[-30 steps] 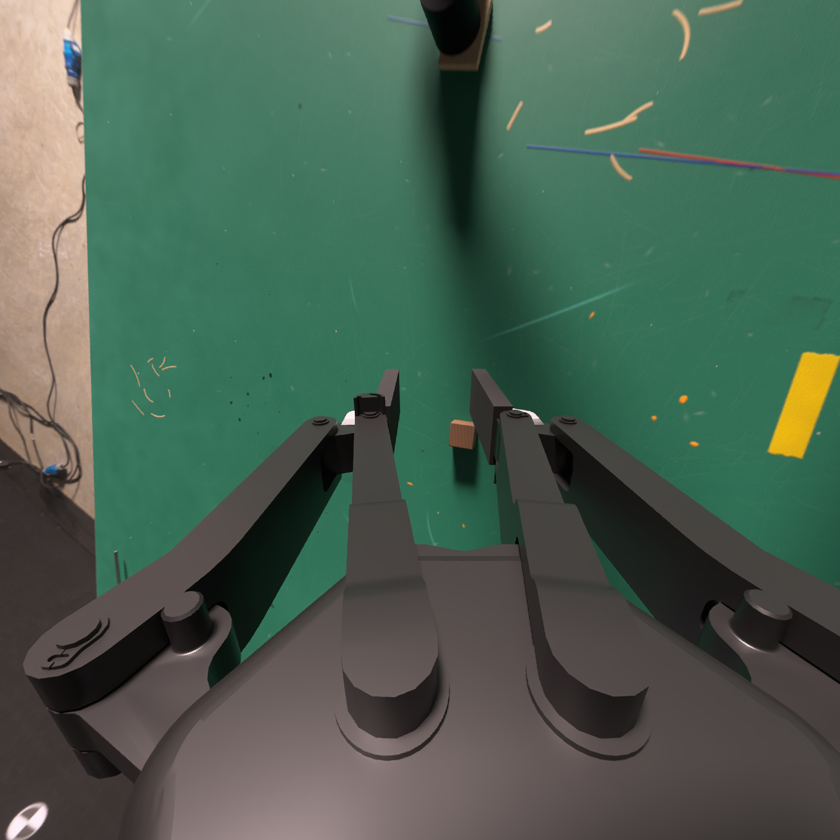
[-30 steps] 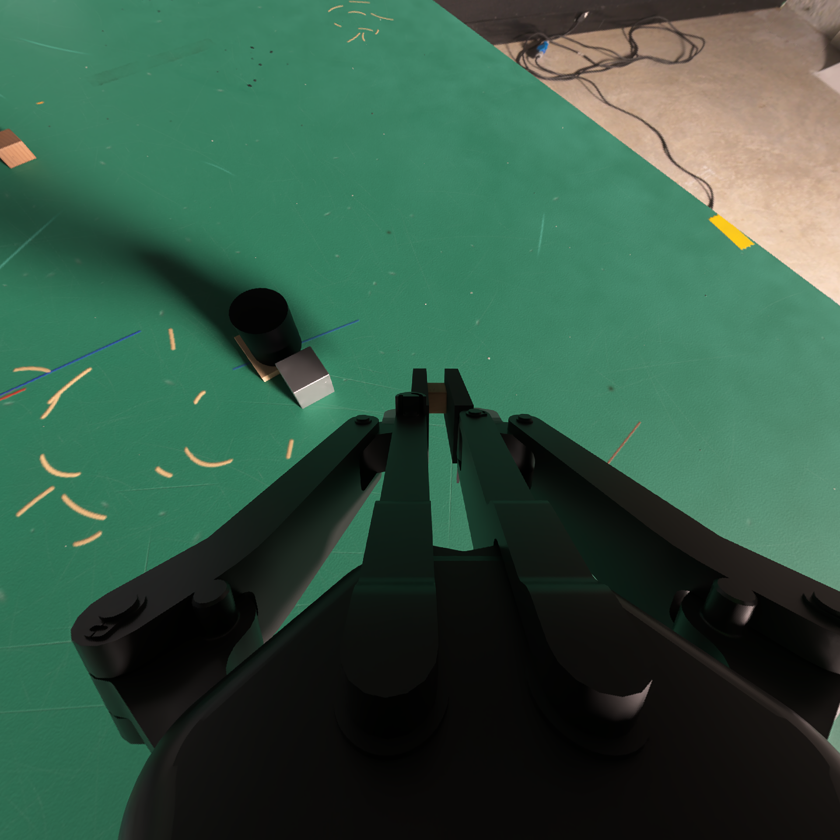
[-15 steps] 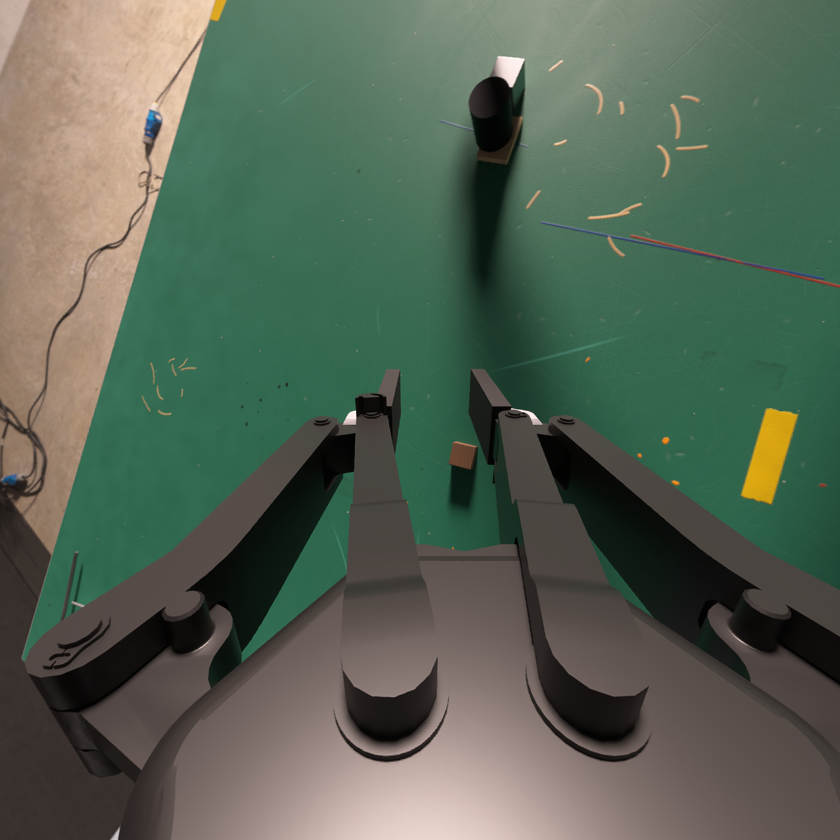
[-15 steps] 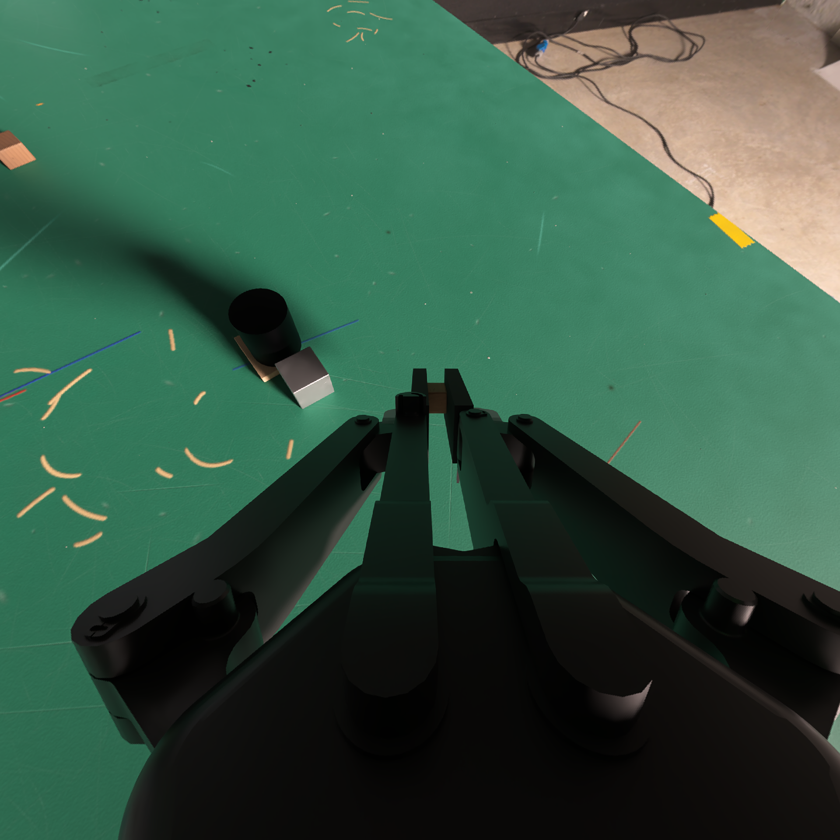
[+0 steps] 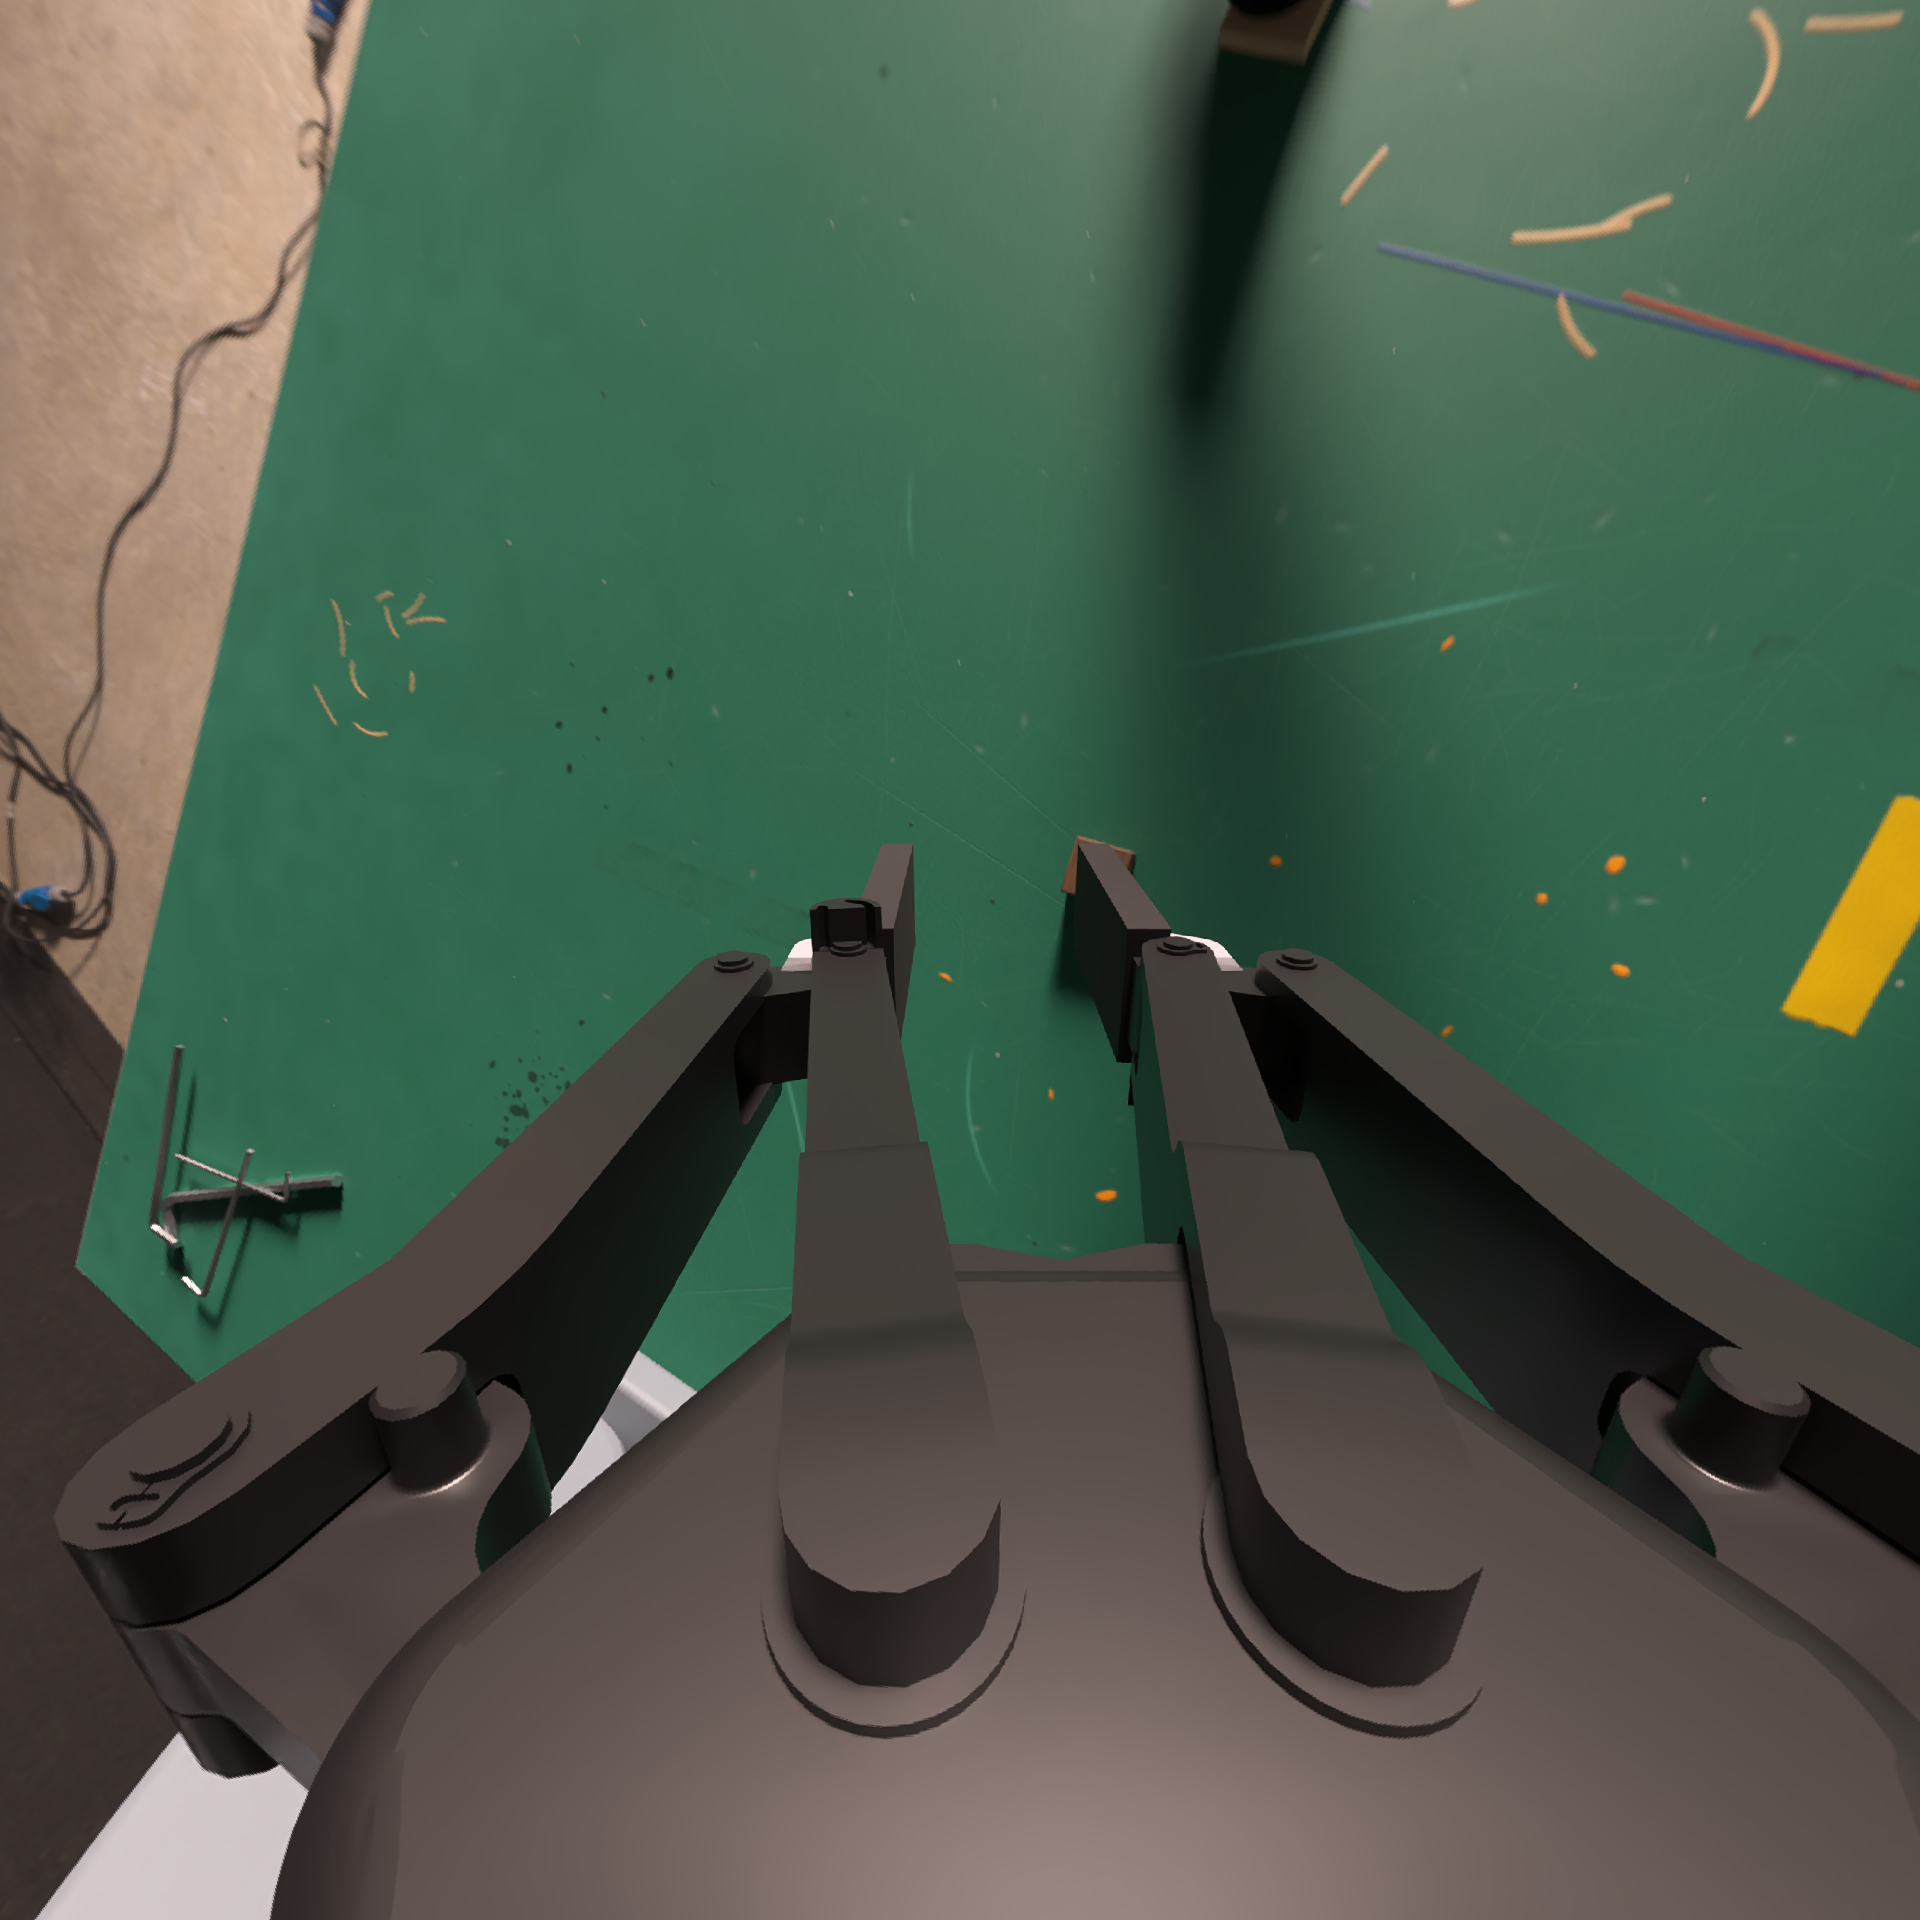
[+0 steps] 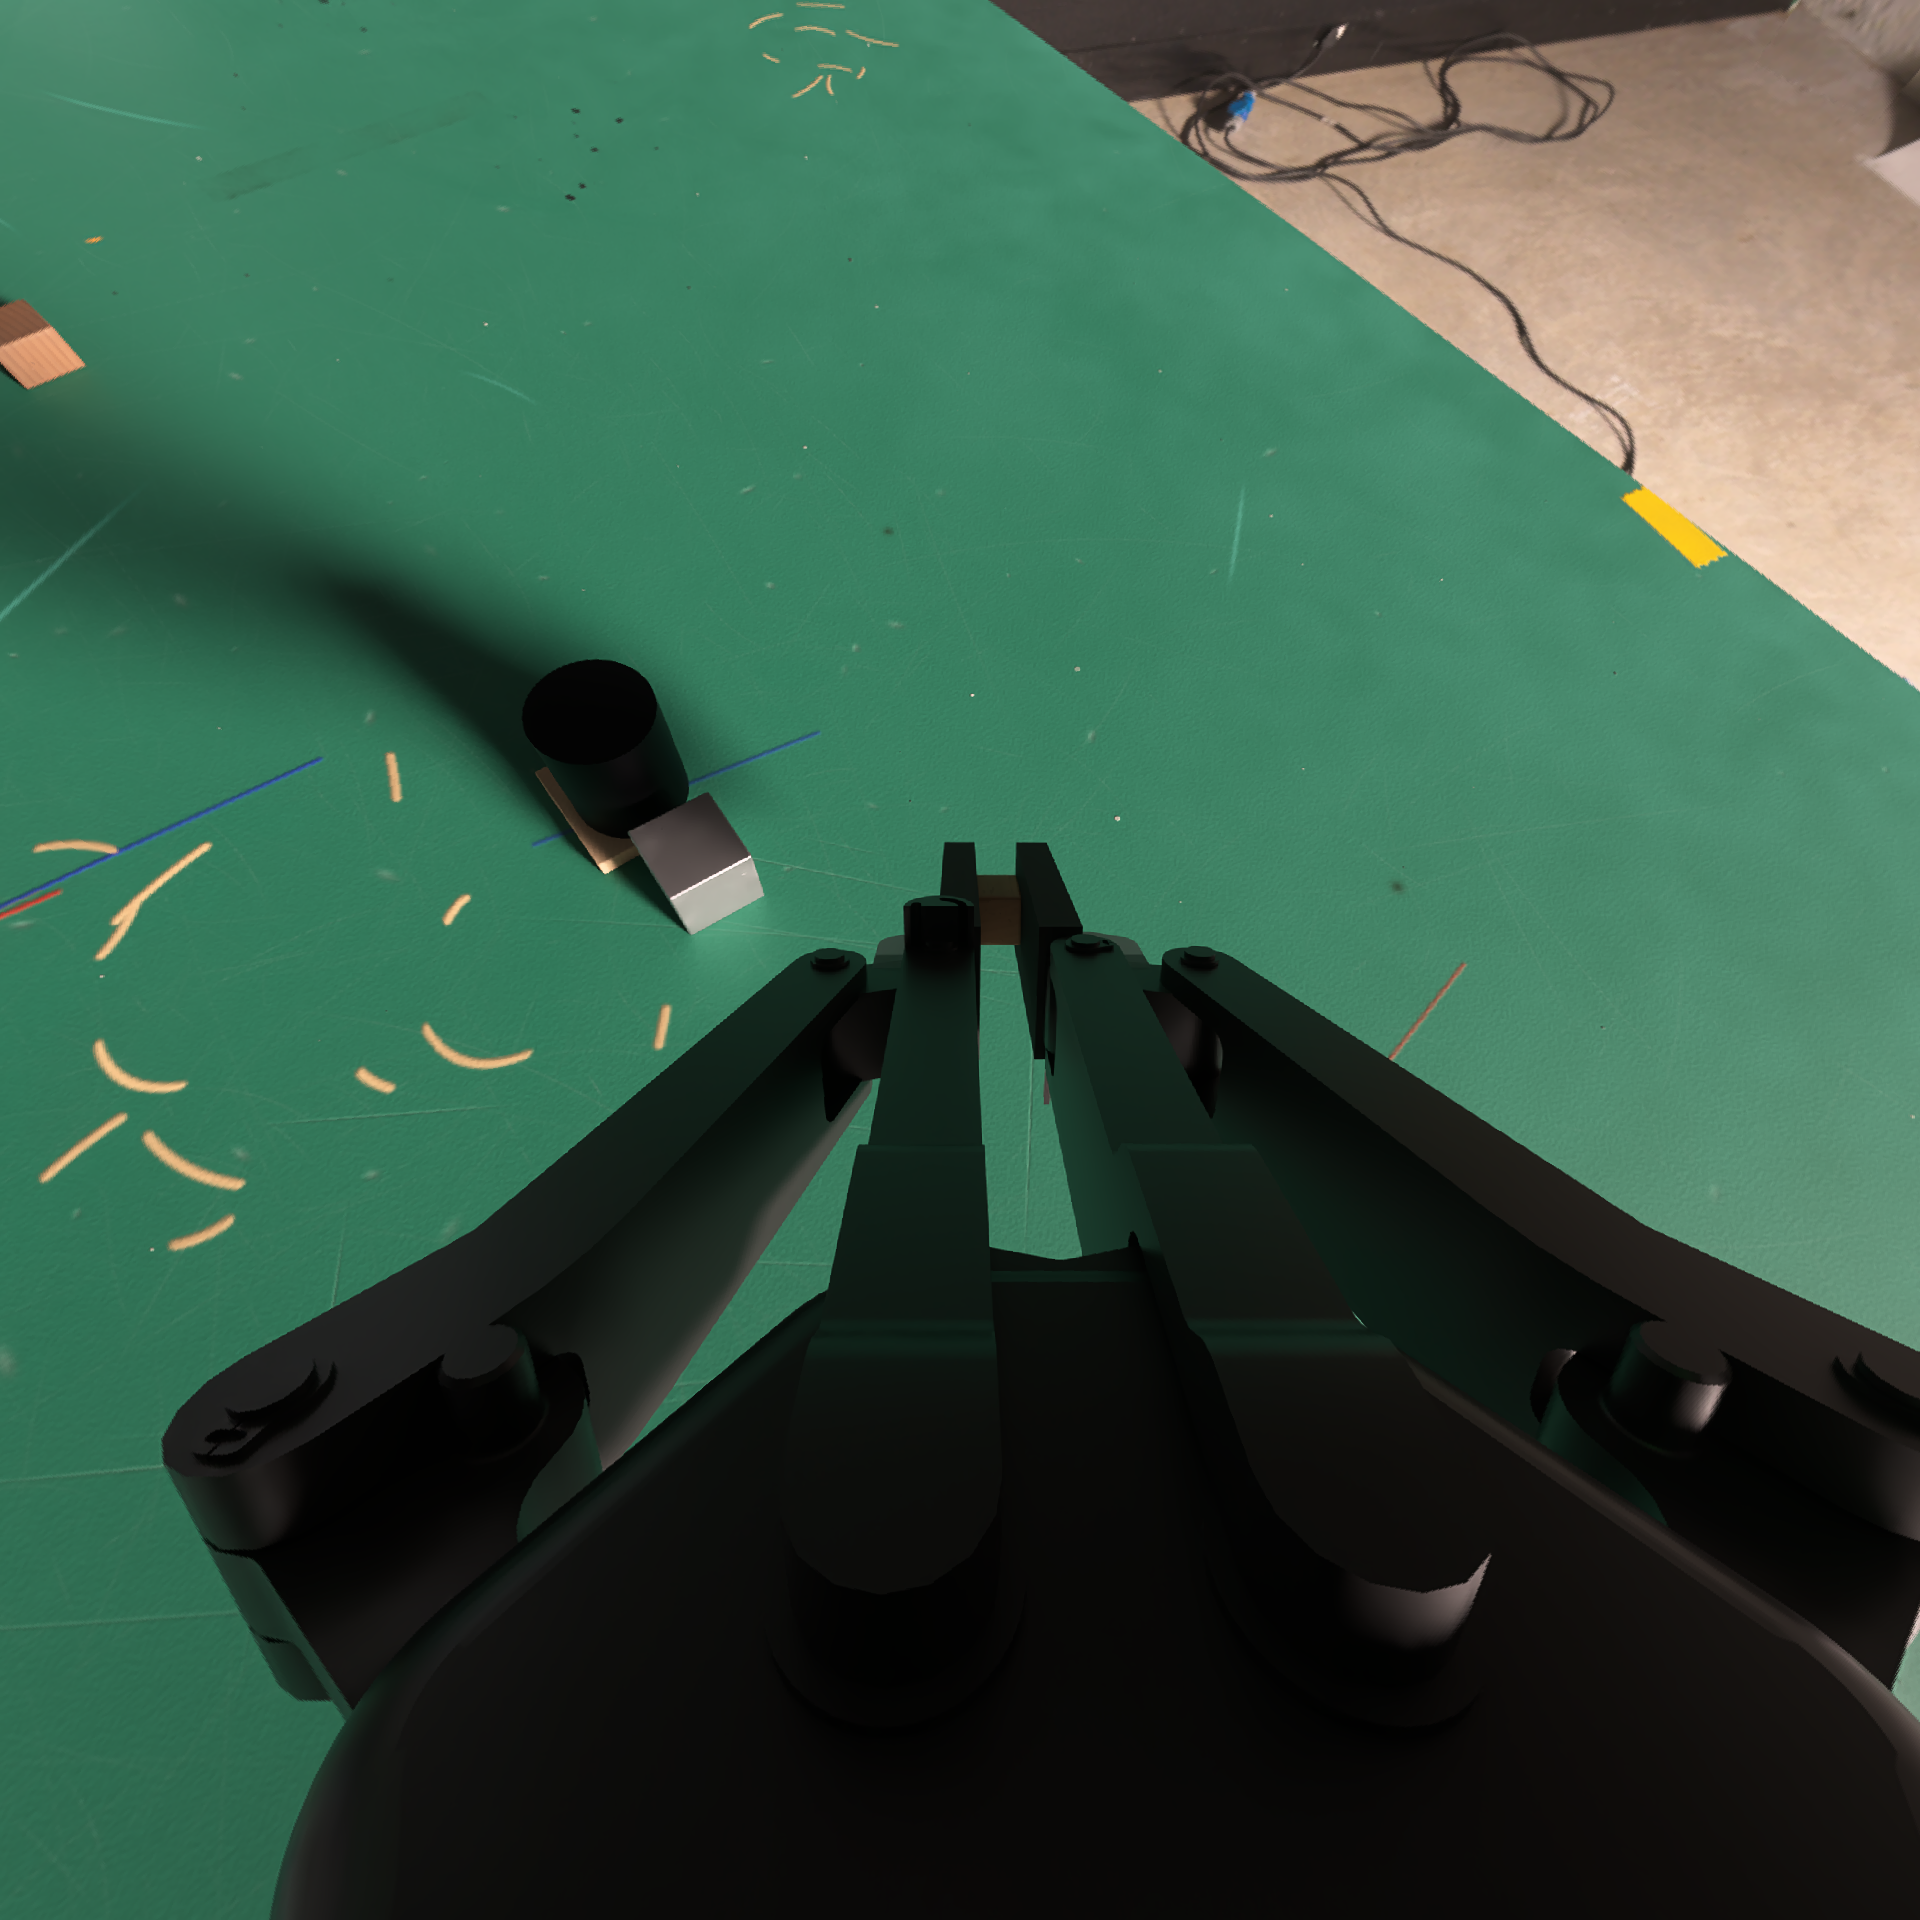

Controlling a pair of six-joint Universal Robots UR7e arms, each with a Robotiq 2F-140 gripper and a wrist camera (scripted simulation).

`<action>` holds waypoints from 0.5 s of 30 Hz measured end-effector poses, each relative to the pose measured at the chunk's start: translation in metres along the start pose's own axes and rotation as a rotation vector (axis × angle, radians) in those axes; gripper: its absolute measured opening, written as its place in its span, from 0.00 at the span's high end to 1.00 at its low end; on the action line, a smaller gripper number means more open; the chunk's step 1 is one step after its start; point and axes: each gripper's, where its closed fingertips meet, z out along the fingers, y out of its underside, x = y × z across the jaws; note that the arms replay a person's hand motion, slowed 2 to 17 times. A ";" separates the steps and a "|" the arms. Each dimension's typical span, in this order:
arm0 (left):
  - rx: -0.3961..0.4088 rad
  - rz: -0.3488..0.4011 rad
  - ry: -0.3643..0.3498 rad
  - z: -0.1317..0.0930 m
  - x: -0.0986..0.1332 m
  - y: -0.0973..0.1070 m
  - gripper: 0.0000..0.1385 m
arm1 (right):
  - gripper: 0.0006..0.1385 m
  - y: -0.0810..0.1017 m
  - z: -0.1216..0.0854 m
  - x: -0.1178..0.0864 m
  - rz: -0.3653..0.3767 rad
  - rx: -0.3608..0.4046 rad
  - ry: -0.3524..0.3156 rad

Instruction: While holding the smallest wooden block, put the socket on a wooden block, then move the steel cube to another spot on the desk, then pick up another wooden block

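The right gripper (image 6: 995,883) holds the smallest wooden block (image 6: 997,907) clamped between its fingertips above the green desk (image 6: 1039,416). Toward the middle of the desk, the black socket (image 6: 603,743) stands upright on a flat wooden block (image 6: 594,836), with the steel cube (image 6: 698,860) just beside that block. The left gripper (image 5: 992,883), fingers apart, hangs over the desk, a third wooden block (image 5: 1117,857) peeking out behind its right fingertip. Hex keys (image 5: 223,1195) lie at a desk corner.

Right gripper (image 6: 997,883) pinches smallest block (image 6: 998,910)
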 end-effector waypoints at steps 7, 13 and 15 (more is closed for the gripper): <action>-0.091 0.031 0.039 0.019 0.013 0.021 0.69 | 0.93 0.000 0.000 0.000 0.000 0.001 -0.001; -0.136 0.051 0.061 0.033 0.023 0.028 0.68 | 0.93 0.000 0.000 0.000 0.000 0.001 0.000; -0.133 0.053 0.068 0.037 0.027 0.026 0.68 | 0.93 0.000 0.000 0.000 0.000 0.001 0.000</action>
